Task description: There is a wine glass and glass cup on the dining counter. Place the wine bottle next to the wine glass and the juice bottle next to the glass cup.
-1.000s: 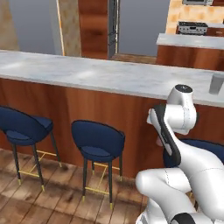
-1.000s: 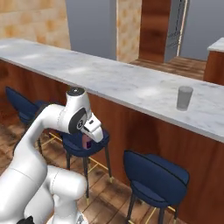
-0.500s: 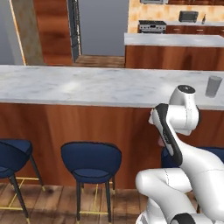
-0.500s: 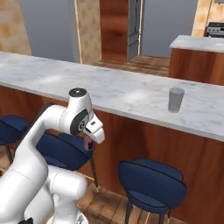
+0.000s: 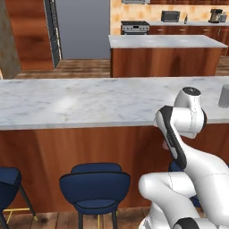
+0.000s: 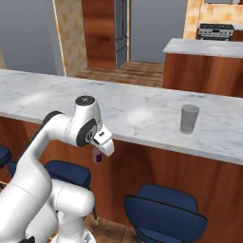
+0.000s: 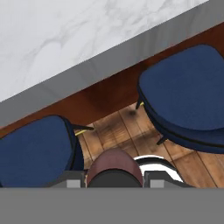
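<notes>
My gripper [image 6: 98,152] hangs in front of the dining counter [image 6: 118,108], just below its edge, shut on the juice bottle [image 6: 97,156], a small stubby bottle with dark red-purple contents. In the hand view the bottle's dark cap and reddish shoulder [image 7: 114,165] sit between the two fingertips, with the counter's marble top [image 7: 65,30] above. The glass cup [image 6: 189,118], a greyish tumbler, stands upright on the counter to the right of the gripper; it also shows at the right edge of the left base view [image 5: 224,95]. The wine glass and wine bottle are out of view.
Blue stools [image 6: 163,214] [image 5: 95,183] stand along the counter's wood front, under the gripper. Behind the counter is a shorter marble-topped island [image 5: 165,42], with a stove [image 5: 135,27] and a steel fridge [image 6: 121,28] further back.
The whole scene has shifted left in both base views, so the base has moved; the glass cup now sits nearer. The gripper stays shut on the juice bottle.
</notes>
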